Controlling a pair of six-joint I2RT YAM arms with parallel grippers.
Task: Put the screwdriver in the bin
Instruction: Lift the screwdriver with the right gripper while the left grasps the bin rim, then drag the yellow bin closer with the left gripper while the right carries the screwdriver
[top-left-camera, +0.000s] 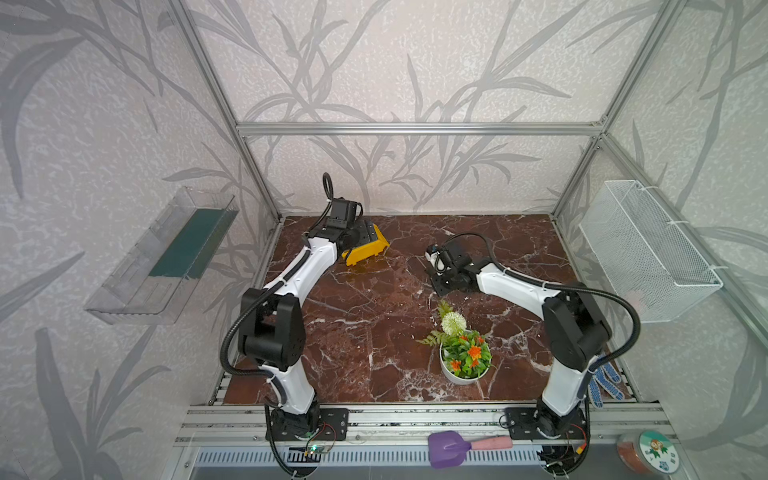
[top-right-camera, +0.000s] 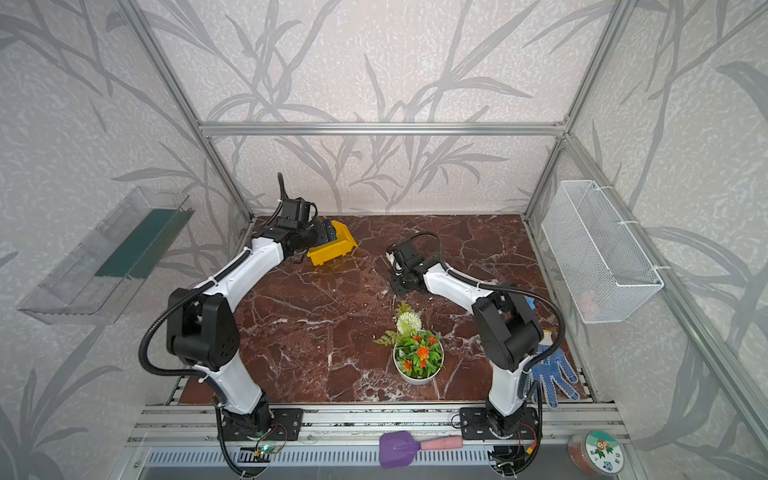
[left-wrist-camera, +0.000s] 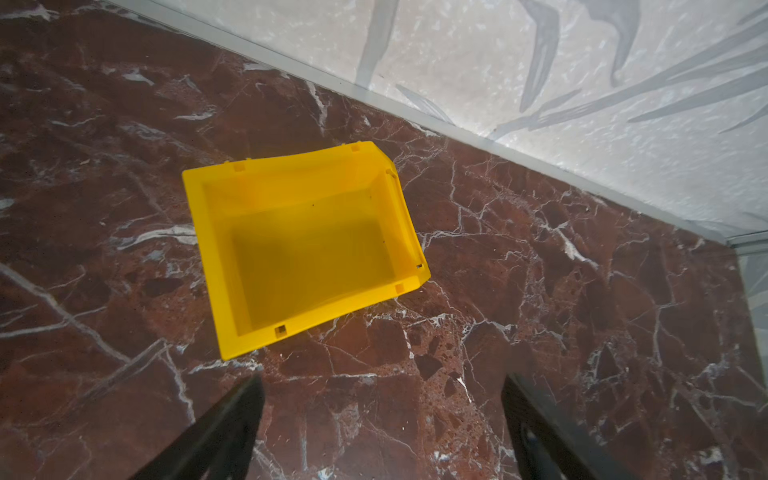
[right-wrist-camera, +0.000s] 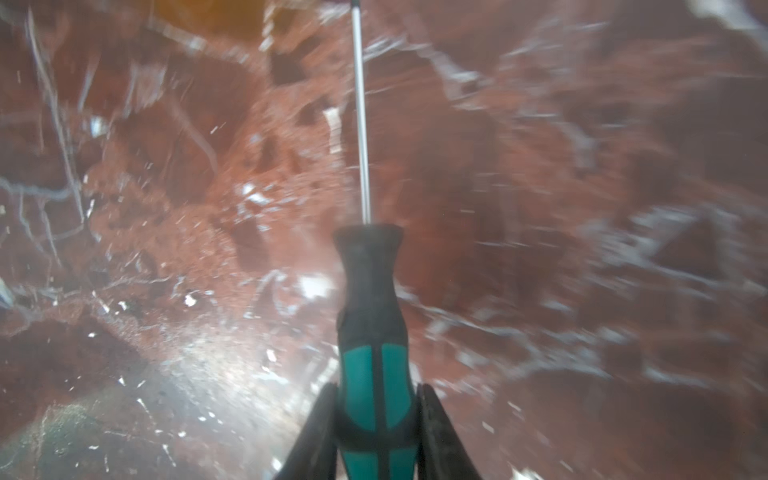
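Robot lab cell: aluminium frame (top-left-camera: 415, 129), wallpapered panels (top-left-camera: 415, 62), marble-look tabletop (top-left-camera: 365, 316), exposed wiring (top-left-camera: 318, 446).

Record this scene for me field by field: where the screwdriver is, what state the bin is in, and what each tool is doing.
Held item: green-and-black-handled screwdriver with thin silver shaft, handle clamped in right tool
Container: small yellow plastic bin, upright on red marble tabletop, empty
Free arm: left tool open, holding nothing, near the bin
Status: screwdriver not yet in bin
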